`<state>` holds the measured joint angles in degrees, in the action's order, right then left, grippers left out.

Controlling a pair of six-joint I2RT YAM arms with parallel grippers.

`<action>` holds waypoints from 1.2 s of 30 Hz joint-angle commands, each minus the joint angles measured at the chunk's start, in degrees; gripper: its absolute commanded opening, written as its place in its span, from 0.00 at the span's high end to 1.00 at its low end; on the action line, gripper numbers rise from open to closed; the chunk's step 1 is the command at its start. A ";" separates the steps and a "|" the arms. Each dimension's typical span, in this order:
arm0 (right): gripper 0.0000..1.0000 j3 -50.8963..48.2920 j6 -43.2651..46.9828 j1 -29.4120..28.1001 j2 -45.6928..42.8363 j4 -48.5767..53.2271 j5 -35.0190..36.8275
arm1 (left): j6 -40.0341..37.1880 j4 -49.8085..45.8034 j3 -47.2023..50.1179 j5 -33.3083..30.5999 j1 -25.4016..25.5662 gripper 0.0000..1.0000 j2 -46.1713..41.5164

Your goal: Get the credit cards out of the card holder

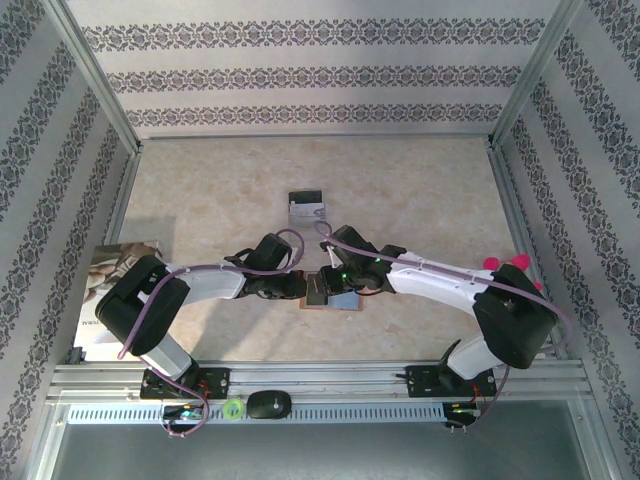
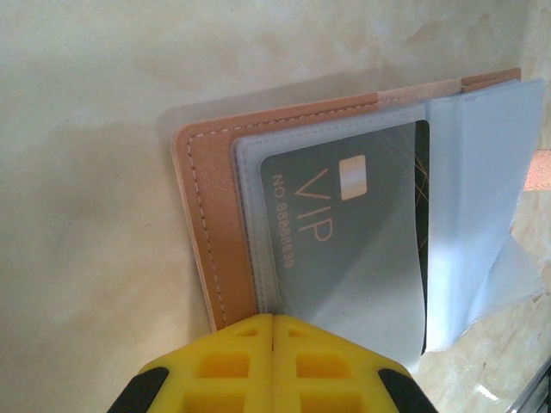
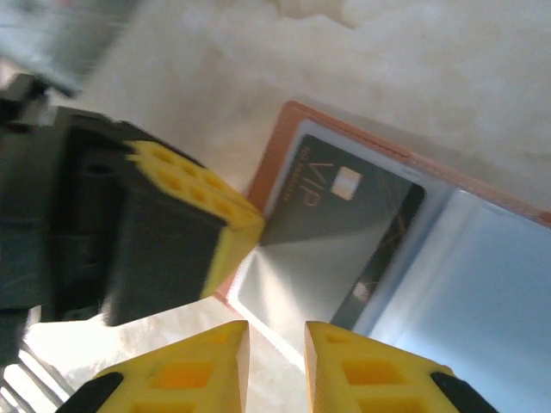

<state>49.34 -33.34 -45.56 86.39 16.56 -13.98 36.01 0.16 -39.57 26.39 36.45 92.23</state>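
Carrying everything is the pale marbled tabletop (image 1: 420, 190), with both arms folded inward so that they meet low at its near middle. There the card holder (image 2: 207, 206) lies opened flat, tan leather underneath and its inner face turned up, presumably so the pockets can be reached from above. Well apart, farther back, rests a silvery case (image 1: 305, 207), which plays no part here.

The left gripper (image 2: 273, 331) has its yellow fingers clenched together with nothing between them, tips set on the holder's edge. I judge it serves as a weight, keeping the leather from sliding or folding shut. The right gripper (image 3: 275, 344) hovers just beside the pocket's edge, close to the left one. Its fingers are parted by a narrow gap and empty, seemingly lined up for a pinch.

A loose clear sleeve (image 2: 482, 198) is flipped aside, baring the dark VIP card (image 2: 344, 232), which sits inside its frosted pocket, not yet drawn out.
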 commanded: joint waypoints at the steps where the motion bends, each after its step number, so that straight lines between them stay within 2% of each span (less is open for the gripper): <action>1: 0.77 -2.82 -2.52 2.29 0.38 -2.22 -4.33 | -0.95 -3.82 -0.15 -0.64 1.00 1.00 1.64; 7: 0.82 -4.56 -2.92 3.70 3.90 -4.41 -7.13 | -0.94 -3.74 -0.32 -0.46 1.03 1.00 1.96; 15: 0.83 -5.64 -3.78 5.10 6.14 -7.92 -8.07 | -0.99 -3.94 -0.20 -0.55 0.99 1.00 1.73; 30: 0.79 -5.75 -4.47 5.63 8.93 -11.67 -11.38 | -0.92 -3.68 -0.33 -0.42 1.04 1.00 2.02; 33: 0.85 -5.66 -4.54 5.63 9.24 -11.86 -11.69 | -0.88 -3.84 -0.32 -0.52 1.05 1.00 1.91; 36: 0.94 -5.83 -4.62 5.75 8.94 -11.66 -11.34 | -0.86 -4.03 -0.24 -0.83 1.01 1.00 1.67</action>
<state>44.45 -37.63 -39.57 94.45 7.64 -23.49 36.03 0.03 -39.79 26.76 36.42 92.42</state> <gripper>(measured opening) 0.075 0.051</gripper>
